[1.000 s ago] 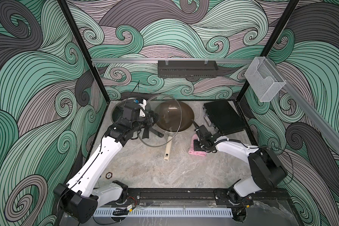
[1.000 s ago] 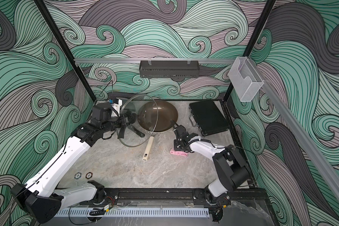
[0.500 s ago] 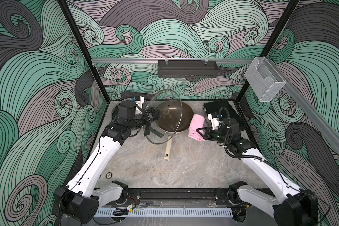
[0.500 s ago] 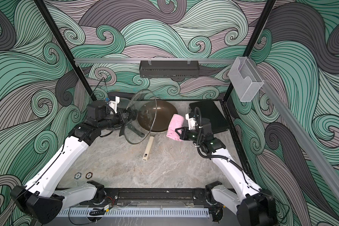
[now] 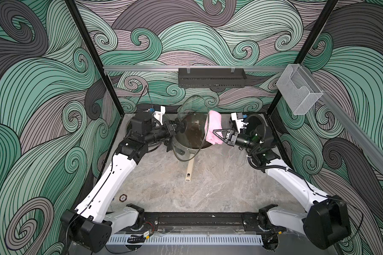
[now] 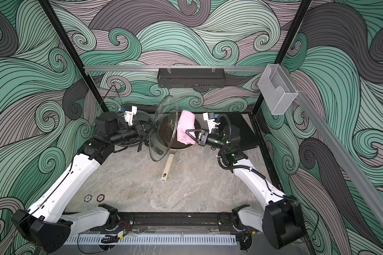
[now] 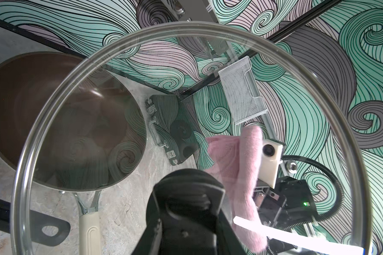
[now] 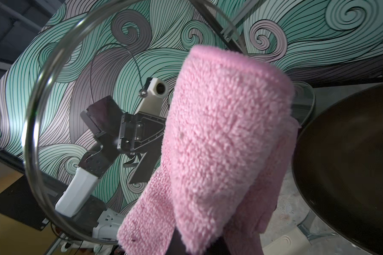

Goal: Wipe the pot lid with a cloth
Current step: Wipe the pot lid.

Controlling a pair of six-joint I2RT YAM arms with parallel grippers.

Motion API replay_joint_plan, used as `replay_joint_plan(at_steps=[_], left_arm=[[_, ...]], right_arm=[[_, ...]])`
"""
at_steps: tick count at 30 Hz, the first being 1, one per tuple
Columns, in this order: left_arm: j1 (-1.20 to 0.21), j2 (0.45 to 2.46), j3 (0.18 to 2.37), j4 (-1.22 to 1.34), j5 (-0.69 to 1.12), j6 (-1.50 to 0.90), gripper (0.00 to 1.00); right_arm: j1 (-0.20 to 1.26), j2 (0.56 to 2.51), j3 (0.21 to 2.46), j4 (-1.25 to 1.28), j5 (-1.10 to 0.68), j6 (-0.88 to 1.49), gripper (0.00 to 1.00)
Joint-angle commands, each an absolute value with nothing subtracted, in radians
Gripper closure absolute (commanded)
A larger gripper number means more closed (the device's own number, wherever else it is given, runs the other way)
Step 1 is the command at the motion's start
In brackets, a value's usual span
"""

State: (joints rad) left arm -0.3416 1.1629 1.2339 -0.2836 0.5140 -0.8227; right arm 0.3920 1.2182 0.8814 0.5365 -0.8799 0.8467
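Both top views: left gripper (image 5: 176,128) has its jaws clamped on the knob of the round clear glass pot lid (image 5: 192,114), which is up on edge over the bench (image 5: 208,187). The right gripper (image 5: 216,135) has its jaws pinched on the fluffy pink terry cloth (image 5: 212,123), just short of the lid's underside. Left wrist: cloth shows through the glass. Right wrist: cloth fills the middle.

Walls (image 5: 42,88) around me: swirling wave print in teal, grey, mauve. Tabletop (image 5: 208,189) marbled grey. Black slotted rack (image 5: 211,77) hangs on back rail (image 5: 142,68); wire-mesh holder (image 5: 296,95) at right wall. Even light.
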Motion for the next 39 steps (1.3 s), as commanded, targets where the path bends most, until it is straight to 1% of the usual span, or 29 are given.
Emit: replay_joint_plan(at_steps=[1,6,12,20,26,30,35,39], left_arm=[[-0.338,1.112,1.304,-0.087,0.561,-0.848,1.00],[-0.340,1.117,1.298,-0.061,0.583,-0.862,1.00],[-0.342,1.132,1.294,-0.023,0.624,-0.904,1.00],[-0.347,1.124,1.284,-0.010,0.628,-0.921,1.00],[-0.352,1.124,1.283,0.009,0.639,-0.934,1.00],[-0.352,1.130,1.294,0.023,0.644,-0.934,1.00],[-0.354,1.142,1.300,0.056,0.641,-0.952,1.00],[-0.354,1.154,1.313,0.070,0.610,-0.947,1.00]], right_arm=[[0.452,1.204,0.951,0.609,-0.952,0.832,1.00],[0.480,1.230,0.965,0.680,-0.958,0.871,1.00],[0.496,1.341,1.039,0.723,-0.942,0.890,1.00],[0.492,1.541,1.185,0.774,-0.884,0.925,1.00],[0.492,1.728,1.326,0.857,-0.866,1.011,1.00],[0.500,1.825,1.401,0.838,-0.861,1.023,1.00],[0.522,1.880,1.402,0.817,-0.871,1.017,1.00],[0.539,1.861,1.319,0.853,-0.871,1.026,1.00]])
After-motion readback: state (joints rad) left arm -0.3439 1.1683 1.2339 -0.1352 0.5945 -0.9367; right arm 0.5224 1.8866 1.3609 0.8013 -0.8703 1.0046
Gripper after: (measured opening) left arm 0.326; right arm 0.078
